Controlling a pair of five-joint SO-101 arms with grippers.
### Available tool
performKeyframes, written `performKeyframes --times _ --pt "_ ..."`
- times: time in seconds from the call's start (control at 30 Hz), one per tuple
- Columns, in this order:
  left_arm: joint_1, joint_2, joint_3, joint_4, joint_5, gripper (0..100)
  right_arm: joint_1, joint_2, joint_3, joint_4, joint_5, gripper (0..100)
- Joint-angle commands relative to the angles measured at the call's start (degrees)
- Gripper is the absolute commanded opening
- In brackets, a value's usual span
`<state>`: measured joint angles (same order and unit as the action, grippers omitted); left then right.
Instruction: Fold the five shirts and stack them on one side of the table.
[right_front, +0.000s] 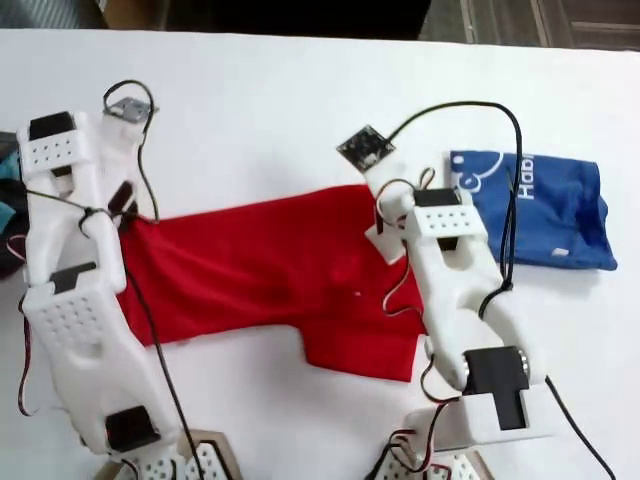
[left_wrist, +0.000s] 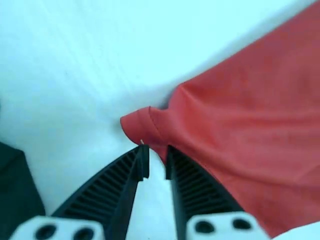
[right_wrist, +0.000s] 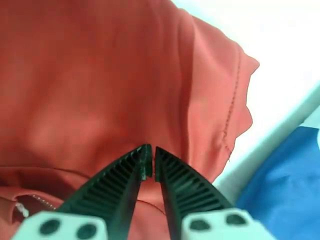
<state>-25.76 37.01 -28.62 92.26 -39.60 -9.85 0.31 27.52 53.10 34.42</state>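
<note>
Shirts: two, red shirt (right_front: 260, 270) spread mid-table (right_front: 300, 100), blue shirt (right_front: 535, 210) folded near the right arm | Grippers: two, left gripper (left_wrist: 155, 162) pinching a red corner, right gripper (right_wrist: 150, 162) pressed together on red cloth | Cut off: dark cloth (right_front: 8, 200) at table edge, unclear

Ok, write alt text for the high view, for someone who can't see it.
A red shirt lies spread across a white table, with the left arm over one end and the right arm over the other. A folded blue shirt sits beside the right arm, apart from the red one.
</note>
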Motion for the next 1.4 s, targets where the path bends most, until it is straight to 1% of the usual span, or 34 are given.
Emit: performKeyframes --times 0.0,0.13,0.3,0.33,0.53,0.63,0.7,0.87,0.9,1.13,1.27,1.37 --pt "0.53 0.62 -0.75 0.18 0.18 3 0.22 -0.22 -2.55 -0.48 -0.35 2.1" --pt "0.62 2.90 -0.92 0.18 0.00 5 0.40 -0.22 -2.46 -0.48 -0.35 2.1" --pt "0.44 3.52 -0.92 0.18 0.09 18 0.04 -0.22 -2.46 -0.57 -0.35 2.1" --pt "0.53 3.34 -0.92 0.18 0.18 19 0.04 -0.22 -2.46 -0.57 -0.35 2.1" --pt "0.88 3.69 -0.66 -2.20 0.35 17 0.04 -0.22 -2.46 -0.57 -0.35 2.1" --pt "0.97 3.78 0.66 -4.40 2.73 17 0.04 -0.22 -2.46 -0.48 -0.35 2.1" --pt "1.23 3.78 0.84 -4.84 2.81 16 0.13 -0.22 -2.46 -0.40 -0.35 2.1" --pt "2.73 3.78 0.84 -4.92 2.73 2 0.40 -0.22 -2.46 -0.40 -0.35 2.1" --pt "2.99 3.78 0.84 -4.84 2.73 3 0.40 -0.22 -2.46 -0.40 -0.35 2.1" --pt "3.34 3.60 0.22 -5.10 2.46 3 0.40 -0.22 -2.46 -0.40 -0.35 2.1" --pt "3.16 3.52 0.13 -6.24 0.44 3 0.40 -0.22 -2.46 -0.40 -0.35 2.1" --pt "2.90 3.60 -3.91 -6.51 0.62 3 0.40 -0.22 -2.46 -0.40 -0.35 2.1"
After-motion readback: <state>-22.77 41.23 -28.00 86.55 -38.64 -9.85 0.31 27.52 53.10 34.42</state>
